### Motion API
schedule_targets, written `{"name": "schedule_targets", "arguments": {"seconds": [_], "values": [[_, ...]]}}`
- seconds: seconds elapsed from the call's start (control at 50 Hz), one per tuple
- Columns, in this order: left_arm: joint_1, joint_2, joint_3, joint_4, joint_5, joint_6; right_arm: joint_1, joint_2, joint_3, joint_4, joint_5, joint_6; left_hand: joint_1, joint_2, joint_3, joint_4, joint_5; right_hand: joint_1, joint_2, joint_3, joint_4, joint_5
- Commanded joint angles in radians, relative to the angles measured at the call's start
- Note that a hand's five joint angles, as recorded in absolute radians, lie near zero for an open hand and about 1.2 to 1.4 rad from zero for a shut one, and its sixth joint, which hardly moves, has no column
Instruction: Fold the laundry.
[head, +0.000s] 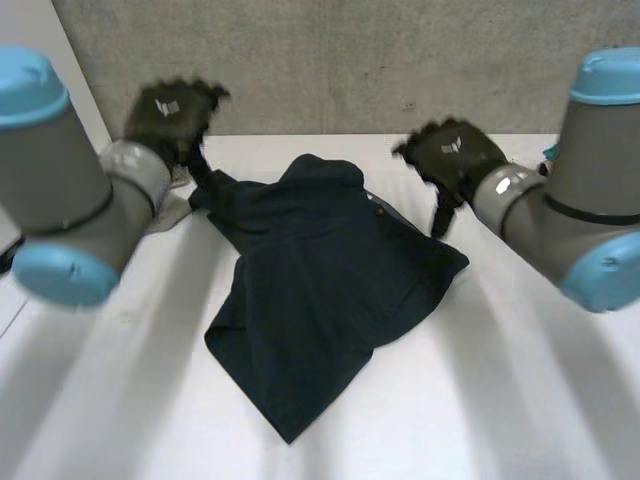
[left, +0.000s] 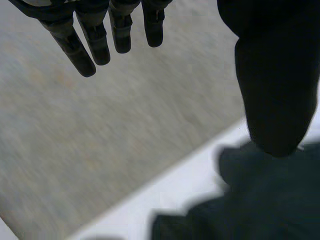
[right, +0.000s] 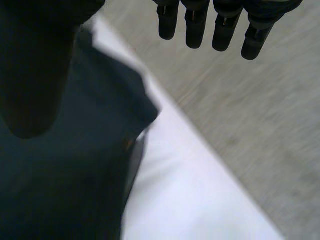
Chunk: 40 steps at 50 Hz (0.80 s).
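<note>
A dark navy garment (head: 320, 290) lies crumpled on the white table (head: 480, 400), with one end near the far edge and a narrower end pointing toward the front. My left hand (head: 170, 110) hovers above its far left corner, fingers (left: 90, 40) straight and thumb apart, nothing between them. The garment (left: 260, 200) lies below that thumb. My right hand (head: 455, 150) hovers over the far right side of the cloth, fingers (right: 220, 25) straight and holding nothing. Under its palm is the garment (right: 65, 175).
A grey wall (head: 330, 60) rises just behind the table's far edge. A pale grey item (head: 175, 205) lies by my left arm. White table surface spreads in front of and to both sides of the garment.
</note>
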Motion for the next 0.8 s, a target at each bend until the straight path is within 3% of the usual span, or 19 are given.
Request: {"name": "schedule_targets", "arguments": {"seconds": [0.02,0.14,0.22,0.34,0.48,0.52,0.56,0.62,0.72,0.8], "values": [[-0.158,0.137,-0.336,-0.068,-0.051,0.026,-0.107,-0.006,0.136,0.098,-0.143,-0.230,0.099,0.086,0.079,0.090,0.066,0.010,0.025,0.022,0.021,0.007],[-0.329,0.149,-0.516,-0.022,-0.095,0.032,-0.170,0.054,0.216,0.016,-0.259,-0.352,0.176,0.162,0.156,0.166,0.142,0.159,0.175,0.172,0.171,0.157],[-0.396,0.114,-0.546,0.043,-0.153,0.043,-0.185,0.095,0.239,-0.099,-0.295,-0.353,0.179,0.165,0.159,0.169,0.145,0.215,0.231,0.228,0.227,0.213],[-0.448,0.045,-0.556,0.107,-0.241,0.063,-0.192,0.143,0.256,-0.233,-0.304,-0.323,0.176,0.162,0.156,0.166,0.142,0.239,0.254,0.251,0.250,0.236],[-0.446,-0.024,-0.546,0.175,-0.238,0.083,-0.181,0.198,0.252,-0.334,-0.307,-0.295,0.179,0.165,0.159,0.169,0.145,0.388,0.404,0.401,0.400,0.386],[-0.440,-0.038,-0.540,0.185,-0.230,0.098,-0.178,0.215,0.247,-0.357,-0.305,-0.297,0.182,0.168,0.162,0.172,0.148,0.663,0.679,0.676,0.675,0.661],[-0.437,-0.047,-0.539,0.195,-0.227,0.110,-0.176,0.220,0.245,-0.373,-0.301,-0.290,0.211,0.197,0.191,0.201,0.177,1.114,1.130,1.127,1.126,1.112],[-0.431,-0.063,-0.534,0.211,-0.226,0.132,-0.170,0.215,0.250,-0.391,-0.292,-0.275,0.433,0.420,0.413,0.424,0.400,1.176,1.191,1.188,1.187,1.173],[-0.416,-0.064,-0.537,0.265,-0.227,0.156,-0.164,0.181,0.278,-0.394,-0.246,-0.209,1.204,1.191,1.184,1.195,1.171,1.176,1.191,1.188,1.187,1.173],[-0.402,-0.058,-0.539,0.296,-0.223,0.182,-0.166,0.163,0.281,-0.387,-0.206,-0.188,1.206,1.193,1.186,1.196,1.173,1.176,1.191,1.188,1.187,1.173]]}}
